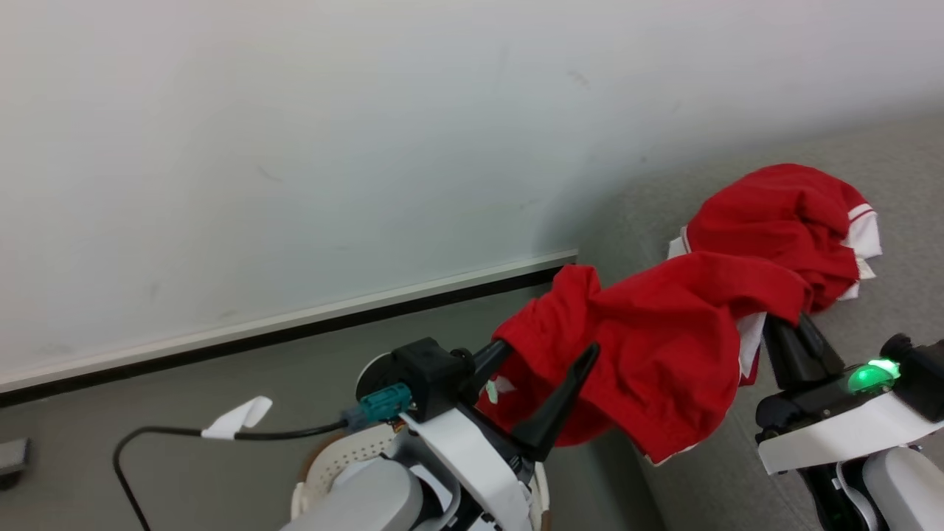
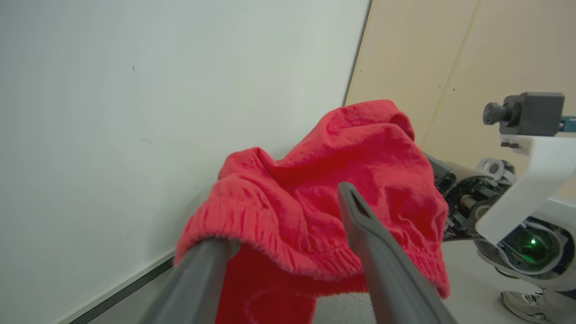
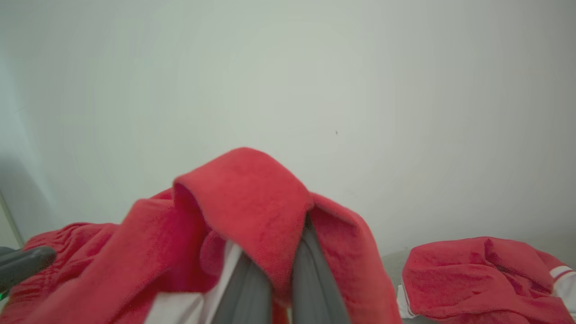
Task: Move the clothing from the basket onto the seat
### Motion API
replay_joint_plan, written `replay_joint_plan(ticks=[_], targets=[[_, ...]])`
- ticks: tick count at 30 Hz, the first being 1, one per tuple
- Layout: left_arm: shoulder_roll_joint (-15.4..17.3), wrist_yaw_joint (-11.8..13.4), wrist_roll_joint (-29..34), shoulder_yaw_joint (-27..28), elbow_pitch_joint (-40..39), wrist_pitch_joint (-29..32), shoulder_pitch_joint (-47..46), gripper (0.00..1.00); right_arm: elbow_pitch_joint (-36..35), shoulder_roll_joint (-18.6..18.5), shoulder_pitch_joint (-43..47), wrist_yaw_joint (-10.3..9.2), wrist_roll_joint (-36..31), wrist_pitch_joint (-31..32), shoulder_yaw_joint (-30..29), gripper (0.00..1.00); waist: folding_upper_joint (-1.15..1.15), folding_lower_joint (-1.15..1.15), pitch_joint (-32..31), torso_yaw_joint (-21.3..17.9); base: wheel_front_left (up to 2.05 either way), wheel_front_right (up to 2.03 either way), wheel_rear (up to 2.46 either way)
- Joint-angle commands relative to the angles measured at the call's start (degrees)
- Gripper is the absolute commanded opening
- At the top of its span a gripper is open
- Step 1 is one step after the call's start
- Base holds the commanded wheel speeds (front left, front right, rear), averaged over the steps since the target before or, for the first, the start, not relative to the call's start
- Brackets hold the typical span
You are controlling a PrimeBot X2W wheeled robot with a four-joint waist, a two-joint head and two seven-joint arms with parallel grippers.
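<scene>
A red garment of the clothing (image 1: 664, 346) hangs stretched between my two grippers, above the near-left edge of the light grey seat (image 1: 892, 162). My left gripper (image 1: 549, 350) is open, its fingers wide apart; the cloth's waistband (image 2: 288, 234) still drapes over one finger (image 2: 202, 270). My right gripper (image 1: 788, 321) is shut on the garment's other end, with red fabric (image 3: 252, 211) pinched between its fingers. A second red garment with white trim (image 1: 782, 214) lies crumpled on the seat beyond. Part of the cream basket (image 1: 339, 453) shows below my left arm; its contents are hidden.
A pale wall (image 1: 295, 147) with a dark skirting strip (image 1: 295, 332) runs behind. A black cable with a white tag (image 1: 236, 424) crosses the grey floor at left. A shoe (image 2: 522, 306) shows beyond my right arm in the left wrist view.
</scene>
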Motion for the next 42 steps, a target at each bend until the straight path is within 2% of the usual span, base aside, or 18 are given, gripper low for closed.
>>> replay_joint_plan(ticks=[1,8,11,12,18,21,32,42], targets=[[0.6,-0.3,1.1,-0.2,-0.3,-0.7,-0.3,1.0,-0.8,-0.7,1.0,-0.13,-0.6,0.0,-1.8,0.0,0.0,0.0,1.7,-5.2,0.0,0.0,0.0],[1.0,-1.1,2.2,-1.7,0.4,-0.8,-0.4,1.0,-3.3,-1.2,2.4,-0.13,-1.6,0.0,-7.5,0.0,0.0,0.0,2.8,-11.3,0.0,0.0,0.0],[0.9,-2.0,2.4,-3.0,0.8,-0.5,-0.6,1.0,-5.1,-1.5,3.8,-0.13,-2.4,0.0,-12.5,0.0,0.0,0.0,3.4,-14.3,0.0,0.0,0.0],[0.9,-2.0,2.4,-3.0,0.8,-0.5,-0.6,1.0,-5.1,-1.5,3.8,-0.13,-2.4,0.0,-12.5,0.0,0.0,0.0,3.4,-14.3,0.0,0.0,0.0],[0.0,-4.2,2.9,-5.0,1.6,-0.2,-2.2,1.0,-8.9,-1.4,7.0,-0.13,-4.2,0.0,-22.1,0.0,0.0,0.0,4.8,-15.1,0.0,0.0,0.0],[-0.3,-4.8,3.6,-5.9,2.1,-0.6,-3.4,1.0,-10.9,-0.6,8.7,-0.13,-5.1,0.0,-24.3,0.0,0.0,0.0,5.5,-15.2,0.0,0.0,0.0],[-0.6,-5.5,5.1,-7.0,4.5,-1.8,-5.4,1.0,-14.0,1.5,12.1,-0.13,-7.5,0.0,-26.7,0.0,0.0,0.0,6.8,-15.3,0.0,0.0,0.0],[1.2,-2.9,6.0,-5.9,4.7,-0.6,-6.6,1.0,-13.1,0.9,7.3,-0.13,-6.4,0.0,-23.6,0.0,0.0,0.0,9.3,-15.2,0.0,0.0,0.0]])
